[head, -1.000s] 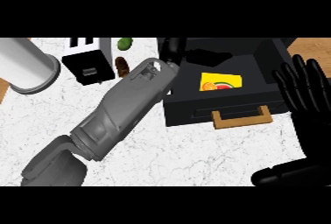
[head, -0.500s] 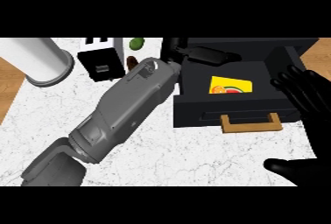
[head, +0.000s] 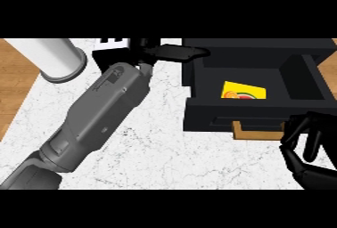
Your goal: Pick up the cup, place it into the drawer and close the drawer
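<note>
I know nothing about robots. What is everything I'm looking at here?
counter: one, white marbled, under everything
cylinder: one, white, back left
small box: one, black, at the back beside the cylinder
drawer: one, black, open, right side
cup: one, yellow with a picture, inside the drawer
handle: one, tan, on the drawer's front
forearm: one, grey, slanting across the counter
left robot hand: black, at the drawer's back left corner
right robot hand: black, curled, beside the handle

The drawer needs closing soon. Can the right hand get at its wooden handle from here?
Probably yes: the right hand sits just beside the handle's right end at the drawer front, with nothing between them. The left hand is away at the drawer's back.
</note>
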Controlling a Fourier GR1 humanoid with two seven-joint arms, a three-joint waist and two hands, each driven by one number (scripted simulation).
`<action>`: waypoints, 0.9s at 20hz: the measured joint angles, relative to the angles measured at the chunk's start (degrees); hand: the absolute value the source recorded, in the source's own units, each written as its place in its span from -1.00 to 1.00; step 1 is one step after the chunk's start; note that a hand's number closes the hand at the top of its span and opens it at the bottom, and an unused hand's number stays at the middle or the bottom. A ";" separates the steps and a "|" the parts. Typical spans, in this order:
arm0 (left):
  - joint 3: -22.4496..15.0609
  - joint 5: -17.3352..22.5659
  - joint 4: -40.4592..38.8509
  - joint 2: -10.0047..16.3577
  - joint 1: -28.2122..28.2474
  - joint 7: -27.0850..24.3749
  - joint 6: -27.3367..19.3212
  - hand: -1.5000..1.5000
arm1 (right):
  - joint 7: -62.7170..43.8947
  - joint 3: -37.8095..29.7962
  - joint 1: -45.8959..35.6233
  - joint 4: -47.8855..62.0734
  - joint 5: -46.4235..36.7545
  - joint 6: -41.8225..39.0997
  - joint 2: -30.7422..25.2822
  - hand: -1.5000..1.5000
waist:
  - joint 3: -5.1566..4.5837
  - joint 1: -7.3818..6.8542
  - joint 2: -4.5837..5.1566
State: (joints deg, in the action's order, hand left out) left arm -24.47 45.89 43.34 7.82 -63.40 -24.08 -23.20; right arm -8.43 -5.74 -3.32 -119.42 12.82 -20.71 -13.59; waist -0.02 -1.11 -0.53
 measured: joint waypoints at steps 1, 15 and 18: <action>0.32 0.19 2.17 1.23 1.47 0.87 -0.15 -1.00 | 0.00 0.21 0.50 -0.48 -0.86 -0.37 -0.41 1.00 | -0.01 -0.08 -0.03; 3.91 1.80 32.86 17.48 31.08 6.29 3.13 -1.00 | 3.50 6.01 0.41 5.67 -19.10 -0.32 -2.08 1.00 | 0.02 -0.50 0.25; 4.43 1.83 35.45 18.66 35.47 5.18 4.77 -1.00 | 7.45 8.67 -0.36 7.60 -26.45 -0.70 -4.70 1.00 | 0.02 -0.60 0.35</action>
State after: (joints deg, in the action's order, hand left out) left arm -20.04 47.72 78.78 26.48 -27.93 -18.90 -18.43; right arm -0.99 2.92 -3.68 -111.82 -13.63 -21.41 -18.29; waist 0.00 -1.71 -0.18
